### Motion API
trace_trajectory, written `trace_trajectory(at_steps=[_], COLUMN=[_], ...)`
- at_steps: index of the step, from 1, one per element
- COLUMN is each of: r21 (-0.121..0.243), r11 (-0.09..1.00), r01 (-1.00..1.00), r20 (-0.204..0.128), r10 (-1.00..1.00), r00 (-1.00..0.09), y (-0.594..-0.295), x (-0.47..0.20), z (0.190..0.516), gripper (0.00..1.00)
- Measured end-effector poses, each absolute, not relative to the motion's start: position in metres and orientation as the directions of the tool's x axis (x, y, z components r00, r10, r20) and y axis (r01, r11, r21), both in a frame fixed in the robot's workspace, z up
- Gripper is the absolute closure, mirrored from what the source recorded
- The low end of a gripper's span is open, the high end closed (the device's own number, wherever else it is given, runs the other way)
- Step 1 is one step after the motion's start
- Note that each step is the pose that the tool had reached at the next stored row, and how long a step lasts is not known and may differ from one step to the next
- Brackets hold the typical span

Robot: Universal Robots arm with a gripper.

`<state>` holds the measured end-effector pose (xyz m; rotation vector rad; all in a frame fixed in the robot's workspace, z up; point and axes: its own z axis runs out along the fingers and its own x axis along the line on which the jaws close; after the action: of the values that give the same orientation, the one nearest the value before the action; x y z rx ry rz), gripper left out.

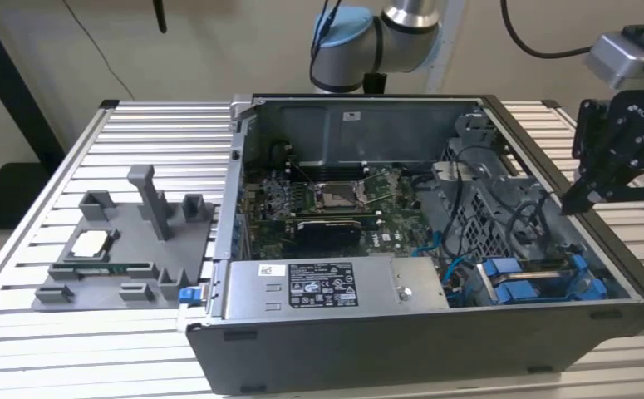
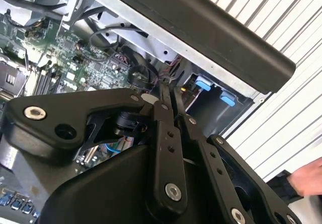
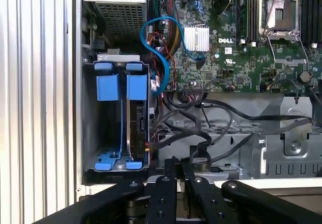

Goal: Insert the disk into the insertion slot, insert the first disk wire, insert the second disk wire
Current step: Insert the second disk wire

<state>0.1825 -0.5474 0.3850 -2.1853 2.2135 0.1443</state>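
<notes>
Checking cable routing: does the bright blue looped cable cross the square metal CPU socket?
No, the blue cable curls beside the blue-clipped grey drive bay, apart from the socket.

exterior view: high, oblique over open case (image 1: 410, 349) | both wrist views: close, facing inside, sharing insertion slot (image 3: 108, 133)

ribbed metal table (image 1: 33, 349) carries an open computer case (image 1: 410, 353); a grey plastic fixture (image 1: 122, 249) lies beside the case, on the exterior view's left.
</notes>
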Motion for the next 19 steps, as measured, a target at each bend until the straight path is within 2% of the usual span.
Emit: trace_trajectory(at_steps=[19], r21=[0.036], r11=[0.011], r01=[-0.999], r20=[-0.085], r10=[-0.996], r00=[-0.014], y=[-0.549], x=[0.147], z=[0.385], gripper=[0.84])
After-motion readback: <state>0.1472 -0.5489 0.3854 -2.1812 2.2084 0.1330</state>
